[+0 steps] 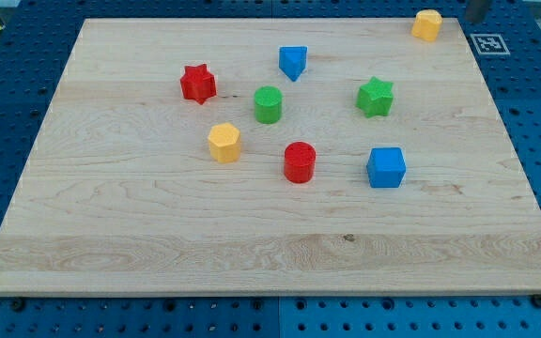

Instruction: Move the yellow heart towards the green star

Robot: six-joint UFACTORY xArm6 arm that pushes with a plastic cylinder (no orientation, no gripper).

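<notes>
The yellow heart (427, 24) sits at the board's (158, 235) top right corner, its pointing direction unclear, well apart from the green star (376, 97). My tip is visible.

1. The yellow heart (426, 24) sits on the desk (111, 244) at its top right corner; my tip (476, 19) is just to its right, apart from it.
2. The green star (375, 97) lies below the heart, well apart, with the blue cube (386, 167) beneath it.
3. The blue wedge (293, 62) is above the green cylinder (268, 104); the red star (197, 83) is left of both.
4. The yellow hexagon (224, 142) lies left of the red cylinder (300, 161).
</notes>
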